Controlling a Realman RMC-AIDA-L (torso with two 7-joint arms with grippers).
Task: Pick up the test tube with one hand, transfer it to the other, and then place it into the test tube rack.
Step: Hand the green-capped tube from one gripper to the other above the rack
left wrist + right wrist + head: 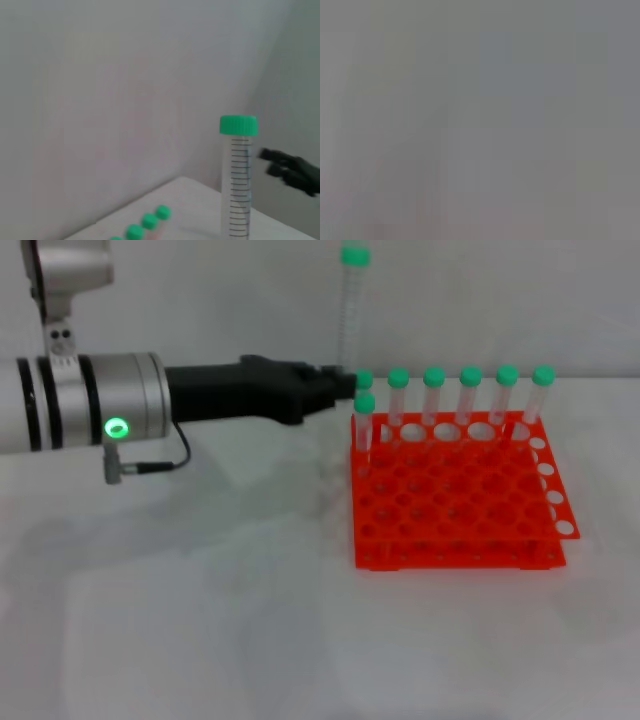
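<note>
Head view: left claw around test tube

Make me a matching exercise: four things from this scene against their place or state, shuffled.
Things:
1. test tube
2. test tube rack
3. capped tubes
4. left gripper

Place or state:
a. standing in the rack's far holes
b. orange-red, on the table
c. reaching in from the left, jaws closed on a tube's lower end
d. upright in the air, green cap on top

Pairs: 1-d, 2-b, 3-a, 4-c
</note>
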